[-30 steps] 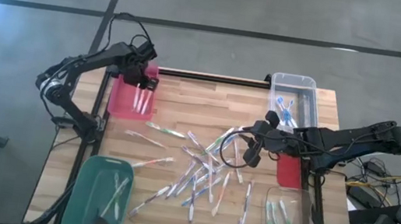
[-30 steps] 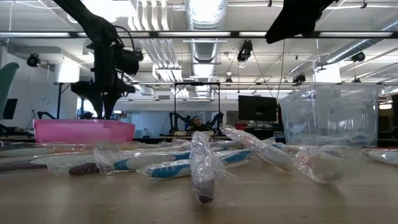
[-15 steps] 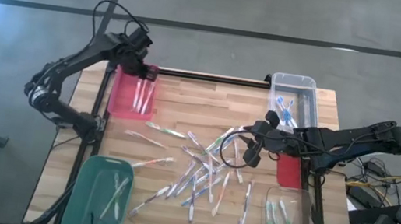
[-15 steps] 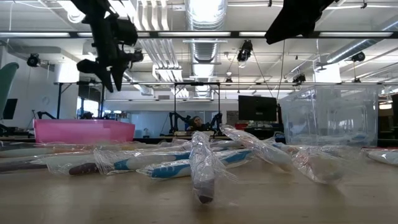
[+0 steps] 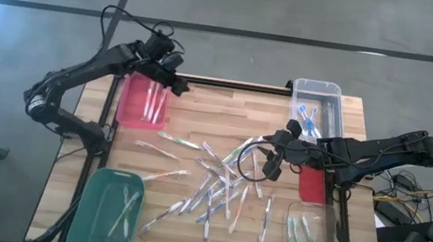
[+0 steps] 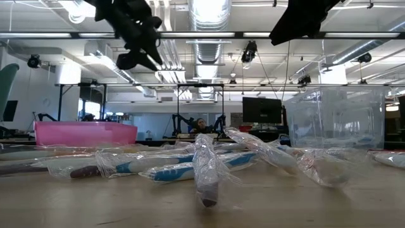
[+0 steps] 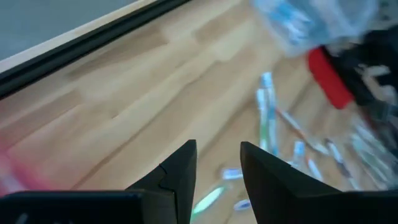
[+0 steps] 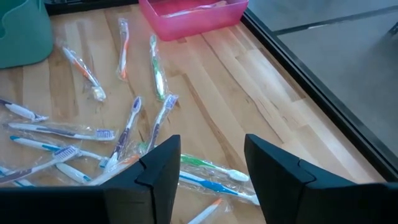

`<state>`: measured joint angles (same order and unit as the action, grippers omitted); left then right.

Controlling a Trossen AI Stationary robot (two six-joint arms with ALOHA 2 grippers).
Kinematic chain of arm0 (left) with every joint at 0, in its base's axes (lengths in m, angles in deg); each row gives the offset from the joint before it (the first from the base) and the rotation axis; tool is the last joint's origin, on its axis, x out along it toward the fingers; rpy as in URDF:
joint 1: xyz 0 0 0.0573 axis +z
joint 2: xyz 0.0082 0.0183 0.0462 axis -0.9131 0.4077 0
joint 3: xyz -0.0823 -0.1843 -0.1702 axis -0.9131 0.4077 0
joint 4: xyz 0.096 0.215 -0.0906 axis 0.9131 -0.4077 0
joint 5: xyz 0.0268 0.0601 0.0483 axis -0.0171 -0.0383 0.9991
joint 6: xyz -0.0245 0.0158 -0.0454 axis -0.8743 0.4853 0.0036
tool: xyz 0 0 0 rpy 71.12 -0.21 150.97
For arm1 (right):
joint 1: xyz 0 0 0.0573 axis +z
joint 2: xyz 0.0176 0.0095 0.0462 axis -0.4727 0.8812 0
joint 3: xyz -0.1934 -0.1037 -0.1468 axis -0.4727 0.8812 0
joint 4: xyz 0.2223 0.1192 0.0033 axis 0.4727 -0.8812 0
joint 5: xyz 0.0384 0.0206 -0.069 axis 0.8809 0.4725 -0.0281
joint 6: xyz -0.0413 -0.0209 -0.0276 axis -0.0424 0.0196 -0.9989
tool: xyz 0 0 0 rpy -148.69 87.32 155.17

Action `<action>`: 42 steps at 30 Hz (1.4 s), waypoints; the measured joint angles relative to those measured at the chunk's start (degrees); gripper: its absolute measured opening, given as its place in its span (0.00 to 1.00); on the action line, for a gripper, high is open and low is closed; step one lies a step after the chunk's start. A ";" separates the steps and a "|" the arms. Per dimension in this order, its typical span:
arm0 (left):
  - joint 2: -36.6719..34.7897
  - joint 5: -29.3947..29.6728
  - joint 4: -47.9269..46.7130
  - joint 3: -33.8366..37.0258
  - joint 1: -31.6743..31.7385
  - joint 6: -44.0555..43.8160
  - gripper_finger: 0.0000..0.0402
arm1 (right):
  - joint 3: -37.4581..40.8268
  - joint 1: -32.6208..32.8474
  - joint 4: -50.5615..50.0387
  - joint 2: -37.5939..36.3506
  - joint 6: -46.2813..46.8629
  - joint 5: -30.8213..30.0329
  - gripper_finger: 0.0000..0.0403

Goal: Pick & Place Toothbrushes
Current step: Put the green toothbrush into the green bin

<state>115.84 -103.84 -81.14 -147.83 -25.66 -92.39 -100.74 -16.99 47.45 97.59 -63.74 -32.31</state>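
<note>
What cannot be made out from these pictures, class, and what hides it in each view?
- Pink bin contents: low view, its wall hides them.
- Green bin: right wrist view, cut off by the edge.
- Loose toothbrushes: left wrist view, blurred.
- Right tool: low view, partly cut off by the top edge.

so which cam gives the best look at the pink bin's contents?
The high view: it looks straight down into the pink bin and shows the toothbrushes lying inside. The low view shows only its side wall. The right wrist view catches it at the frame edge; the left wrist view shows only a blurred pink edge.
</note>
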 joint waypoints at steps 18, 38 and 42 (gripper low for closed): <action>0.17 0.86 2.13 1.21 -16.47 36.04 0.32 | 0.02 0.00 0.02 0.00 0.00 0.02 0.34; 2.01 19.39 -2.75 10.15 -22.29 43.18 0.31 | 0.02 0.00 -0.01 0.00 0.00 0.02 0.23; 6.00 20.05 -3.14 10.83 -22.30 42.59 0.31 | 0.02 0.00 0.02 0.00 0.00 0.02 0.22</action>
<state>121.84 -83.79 -84.28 -137.00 -47.96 -49.80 -100.71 -16.99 47.47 97.59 -63.74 -32.29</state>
